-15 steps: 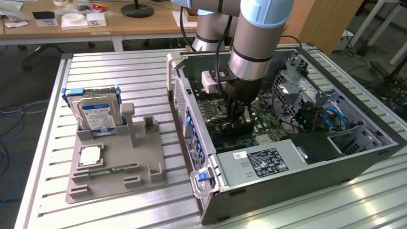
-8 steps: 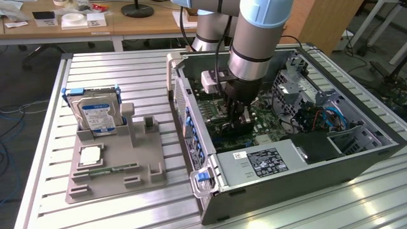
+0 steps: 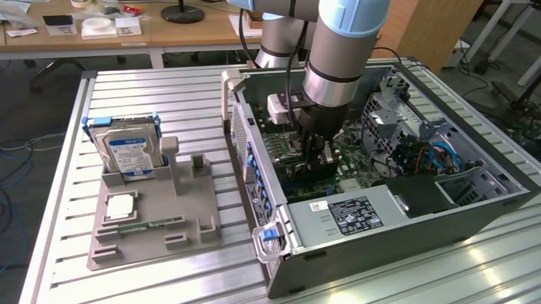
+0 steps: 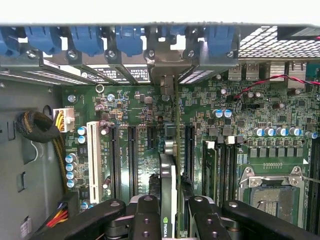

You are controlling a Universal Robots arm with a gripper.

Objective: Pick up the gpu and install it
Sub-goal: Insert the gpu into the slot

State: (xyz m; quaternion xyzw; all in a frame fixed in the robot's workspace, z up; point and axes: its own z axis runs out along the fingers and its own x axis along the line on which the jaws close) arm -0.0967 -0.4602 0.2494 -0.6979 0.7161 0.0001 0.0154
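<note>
On the exterior view's left, the counter (image 3: 152,88) carries a grey holder tray (image 3: 148,218); a hard drive (image 3: 129,152) with a blue-white label stands upright in its rear slot, a square chip (image 3: 118,206) lies flat in front of it, and a narrow green memory stick (image 3: 144,225) lies nearer the front edge; the upright slots beside the drive stand bare, so the card looks already taken from the tray.

Moving toward the middle, the open computer case (image 3: 381,209) lies on its side on the counter with its motherboard (image 3: 351,180) facing up; the robot arm (image 3: 338,57) reaches straight down into it.

The gripper (image 3: 320,152) hangs low over the board, and the jaws are clenched on the gpu (image 4: 168,200); in the wrist view the card stands on edge between the two fingers (image 4: 145,220), thin and dark, running away toward the rear bracket openings with their blue latches (image 4: 130,40); it sits in line with the long expansion slots (image 4: 132,155), just above or at one of them.

Whether its edge has gone into the slot I cannot tell; my judgement is that the pick-up is done and seating is under way or unfinished, since the jaws have not let go.

On the exterior view's right, the case holds a drive cage (image 3: 397,120) and blue cables (image 3: 439,155), well apart from the gripper.
</note>
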